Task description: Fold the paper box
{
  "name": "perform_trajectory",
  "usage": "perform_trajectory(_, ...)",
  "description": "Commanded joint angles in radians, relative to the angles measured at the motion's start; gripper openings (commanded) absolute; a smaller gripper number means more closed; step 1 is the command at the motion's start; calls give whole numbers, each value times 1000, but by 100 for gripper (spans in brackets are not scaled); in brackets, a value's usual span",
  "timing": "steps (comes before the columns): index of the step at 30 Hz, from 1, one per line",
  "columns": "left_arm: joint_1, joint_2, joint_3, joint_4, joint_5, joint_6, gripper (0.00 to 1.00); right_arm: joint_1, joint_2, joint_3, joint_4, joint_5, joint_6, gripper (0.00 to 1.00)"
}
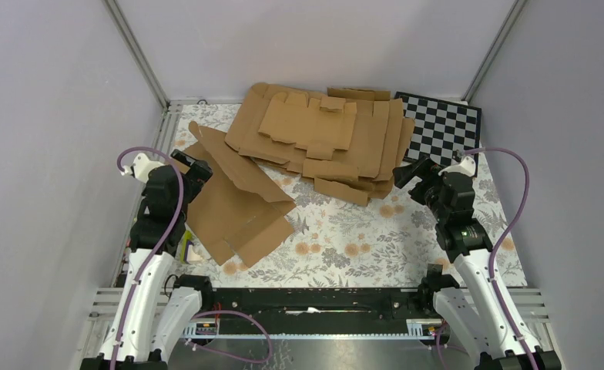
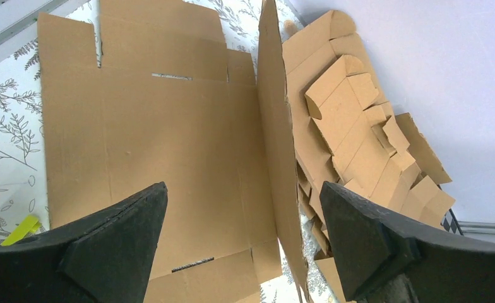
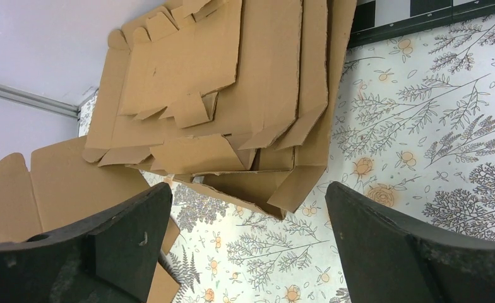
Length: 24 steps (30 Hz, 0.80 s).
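top view: the paper box (image 1: 237, 204) lies opened out on the left of the desk (image 1: 360, 239), just beside my left gripper (image 1: 193, 171). its long axis slants from far-left toward near-centre.

left wrist: my jaws are spread wide and hold nothing. one long flap stands up on the sheet's right. i'd push along that crease, not mid-panel.

right wrist: my right gripper (image 3: 248, 196) is equally apart and empty, facing the pile of blanks (image 3: 232, 95).
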Motion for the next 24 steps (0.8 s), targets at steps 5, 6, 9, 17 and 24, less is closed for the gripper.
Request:
perform_trajectory(5,2,-26,-14,40,-39,-4,99,9,-3,14,5,26,33,100)
perform_trajectory(6,2,-23,-20,45,-36,-3,99,9,-2,13,7,22,34,100)
perform_trajectory(9,2,-3,-38,99,35,21,99,9,0,9,25,-1,31,100)
perform_trajectory(17,2,153,-46,286,380,-1,99,12,8,-12,103,-123,22,100)
perform_trajectory(24,2,242,-57,265,310,-53,89,32,15,-9,104,-119,17,100)
